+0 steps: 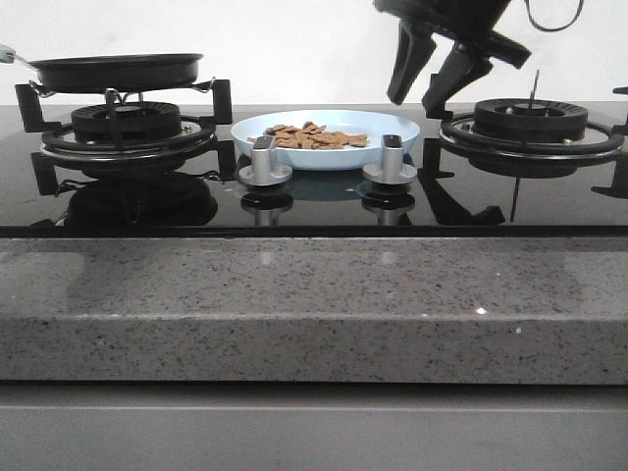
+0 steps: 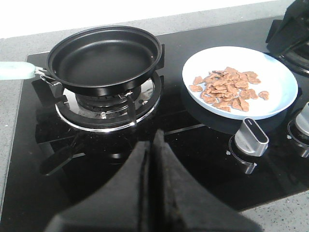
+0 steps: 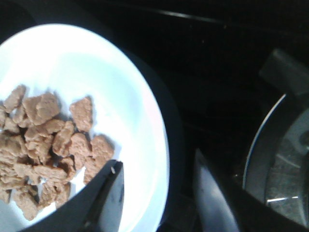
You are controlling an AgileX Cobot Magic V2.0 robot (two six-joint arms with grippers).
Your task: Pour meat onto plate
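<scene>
On the plate (image 1: 392, 126) lies meat (image 1: 316, 136); right fingers (image 1: 432, 69) apart, left fingers (image 2: 153, 159) together.

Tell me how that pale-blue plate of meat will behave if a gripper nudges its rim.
The plate sits on glossy black glass, so it would probably slide rather than tip, being wide and shallow. The meat lies loose, so a sharp push might scatter chunks. It looks rigid.
</scene>
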